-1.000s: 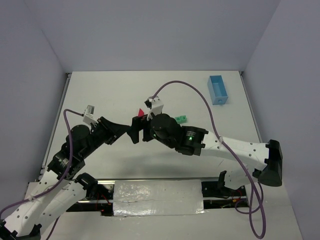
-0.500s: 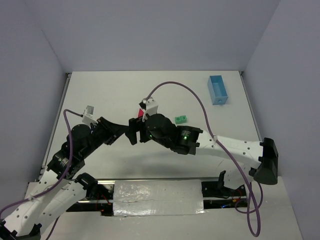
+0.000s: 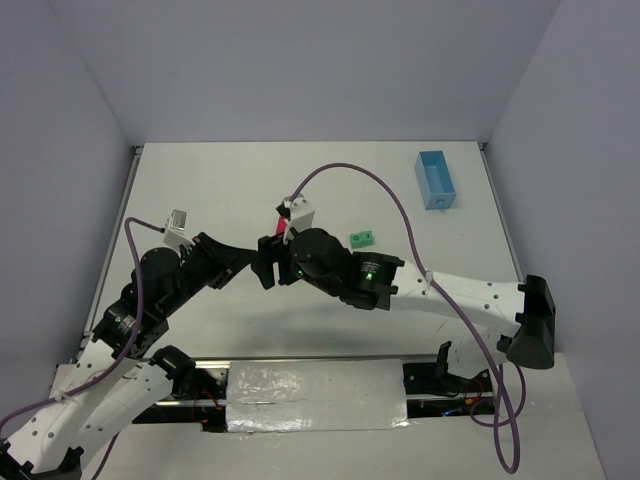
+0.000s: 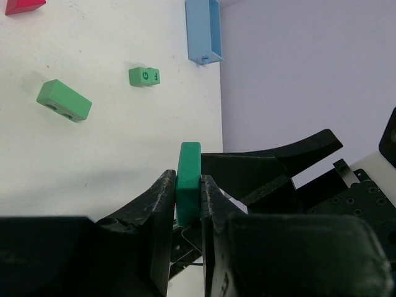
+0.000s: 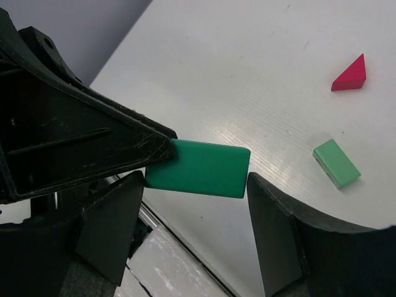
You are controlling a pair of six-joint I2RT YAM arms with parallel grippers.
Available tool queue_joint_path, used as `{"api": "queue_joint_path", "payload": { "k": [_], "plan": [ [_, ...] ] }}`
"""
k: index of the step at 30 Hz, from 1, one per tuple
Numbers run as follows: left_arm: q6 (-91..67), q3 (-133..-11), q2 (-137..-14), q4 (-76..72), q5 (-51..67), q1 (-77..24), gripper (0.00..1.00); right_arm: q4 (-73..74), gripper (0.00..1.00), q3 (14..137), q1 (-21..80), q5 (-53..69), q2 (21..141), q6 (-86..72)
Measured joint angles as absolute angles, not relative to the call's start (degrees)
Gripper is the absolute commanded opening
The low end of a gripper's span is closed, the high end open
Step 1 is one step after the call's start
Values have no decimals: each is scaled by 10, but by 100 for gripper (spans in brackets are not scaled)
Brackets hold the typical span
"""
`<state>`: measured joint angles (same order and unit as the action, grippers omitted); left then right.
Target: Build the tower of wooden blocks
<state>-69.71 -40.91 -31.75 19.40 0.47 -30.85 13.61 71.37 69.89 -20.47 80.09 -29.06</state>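
Note:
My left gripper (image 4: 185, 185) is shut on a flat dark green rectangular block (image 4: 188, 182) and holds it on edge above the table. In the right wrist view the same block (image 5: 199, 168) sticks out of the left gripper's fingers (image 5: 93, 142). My right gripper (image 5: 195, 180) is open with one jaw at each end of the block. Its right jaw is near or at the block's end, and the left jaw is near or at the other end. The two grippers meet at mid-table (image 3: 266, 260). On the table lie a red triangular piece (image 5: 350, 74), a light green rectangular block (image 5: 336, 163) and a lettered green block (image 3: 361, 238).
A light blue tray (image 3: 435, 180) stands at the far right of the table, also in the left wrist view (image 4: 203, 31). The red piece (image 3: 284, 226) is partly hidden behind the right wrist. A foil-covered strip (image 3: 315, 396) lies along the near edge between the arm bases.
My right arm has moved a little left, bringing its open jaws around the block held by my left gripper. The left arm has stayed nearly still.

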Motion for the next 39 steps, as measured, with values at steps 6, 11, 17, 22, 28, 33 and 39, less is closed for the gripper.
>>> {"api": "queue_joint_path", "payload": {
  "k": [6,11,17,22,28,33,39],
  "plan": [
    [-699,-409,-317,194,4,-309,0,133,59,714,699,-212,801,-291],
    [-702,-409,-318,195,0,-308,4,133,34,717,699,-212,805,-288],
    [-697,-409,-318,193,1,-309,99,128,23,717,699,-193,806,-268],
    [-661,-457,-340,278,-57,-309,100,121,23,690,677,-173,802,-249],
    [-584,-573,-365,409,-219,-309,99,139,23,606,555,-161,763,-217],
    [-457,-614,-354,450,-290,-309,99,166,22,596,425,-155,766,-155],
    [-334,-546,-349,432,-334,-309,100,189,23,611,329,-150,840,-90]
  ]
}}
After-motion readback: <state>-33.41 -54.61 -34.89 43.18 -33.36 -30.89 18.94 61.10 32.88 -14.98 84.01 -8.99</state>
